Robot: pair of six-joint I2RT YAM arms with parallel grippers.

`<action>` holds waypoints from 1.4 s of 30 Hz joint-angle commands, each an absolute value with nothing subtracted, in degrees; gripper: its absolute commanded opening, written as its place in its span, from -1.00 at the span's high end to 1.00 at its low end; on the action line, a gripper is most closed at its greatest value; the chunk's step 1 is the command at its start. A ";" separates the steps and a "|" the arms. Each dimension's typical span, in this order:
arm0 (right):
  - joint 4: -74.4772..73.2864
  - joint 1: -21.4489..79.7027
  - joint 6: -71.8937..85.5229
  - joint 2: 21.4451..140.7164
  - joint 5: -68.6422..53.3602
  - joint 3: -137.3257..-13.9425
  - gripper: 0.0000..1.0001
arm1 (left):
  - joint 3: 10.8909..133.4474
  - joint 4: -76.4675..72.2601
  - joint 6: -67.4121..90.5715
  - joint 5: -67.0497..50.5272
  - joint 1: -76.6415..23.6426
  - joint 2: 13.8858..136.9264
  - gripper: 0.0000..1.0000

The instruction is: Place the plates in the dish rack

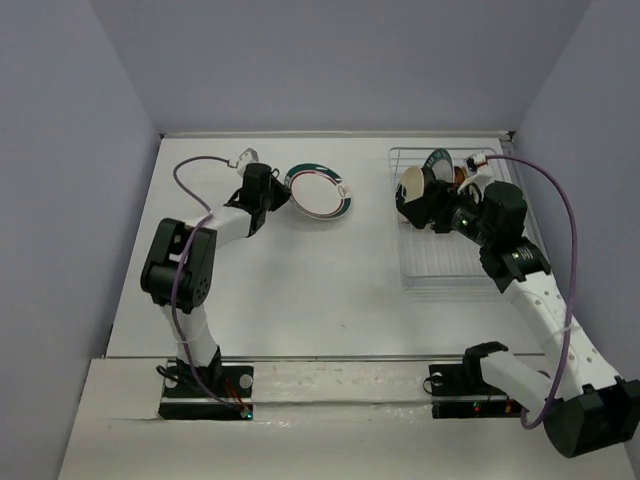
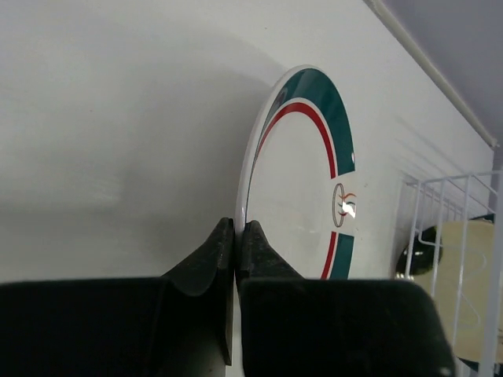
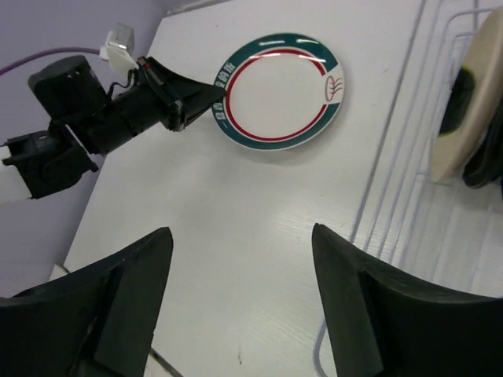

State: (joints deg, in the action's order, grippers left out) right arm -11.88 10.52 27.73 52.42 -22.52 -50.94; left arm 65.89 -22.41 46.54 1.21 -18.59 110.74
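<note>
A white plate with a green and red rim [image 1: 318, 192] is at the back middle of the table, low over it. My left gripper [image 1: 283, 196] is shut on its left rim, and the wrist view shows the fingers [image 2: 237, 229] pinching the plate's edge [image 2: 302, 188]. The plate also shows in the right wrist view [image 3: 277, 90]. The wire dish rack [image 1: 432, 272] stands at the back right. A cream plate [image 1: 413, 183], a white plate [image 1: 437, 160] with a green rim and a brown-orange one [image 1: 458, 176] stand at its far end. My right gripper [image 1: 412, 208] is open and empty over the rack's left side [image 3: 240, 251].
The rack's wires [image 3: 440, 204] run along the right of the right wrist view, with the cream plate [image 3: 471, 94] upright in them. The rack corner [image 2: 464, 204] is just right of the held plate. The table's back wall edge [image 1: 330, 133] is close behind the plate.
</note>
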 commanded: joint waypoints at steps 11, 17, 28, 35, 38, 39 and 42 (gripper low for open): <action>-8.26 24.08 28.30 67.50 -17.93 -60.46 -0.84 | 39.21 -29.01 46.06 -8.87 -22.93 61.54 0.89; -6.95 24.61 29.97 68.12 -22.77 -61.88 -0.85 | 38.85 -23.38 44.91 -12.47 -25.22 54.07 0.89; -2.55 24.61 32.78 68.74 -26.90 -58.98 0.61 | 39.81 -23.73 44.39 -18.45 -26.89 46.76 0.88; -6.75 23.91 29.89 63.72 -11.81 -62.74 0.86 | 46.31 -6.45 32.88 -12.33 -26.98 45.19 -0.98; -11.50 21.02 27.08 63.90 2.33 -67.58 0.86 | 46.85 -1.24 28.66 -10.90 -27.07 42.55 -0.98; -12.56 18.92 25.33 63.98 8.99 -68.72 0.86 | 46.15 -0.27 27.87 -10.90 -26.98 41.93 -0.98; -13.53 13.65 21.47 64.86 21.90 -73.29 0.86 | 42.91 2.55 25.32 -11.25 -26.98 39.73 -0.98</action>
State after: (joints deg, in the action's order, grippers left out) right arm -14.72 20.08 27.55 65.63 -2.42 -64.93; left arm 44.34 -2.96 31.59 -11.53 -26.92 42.04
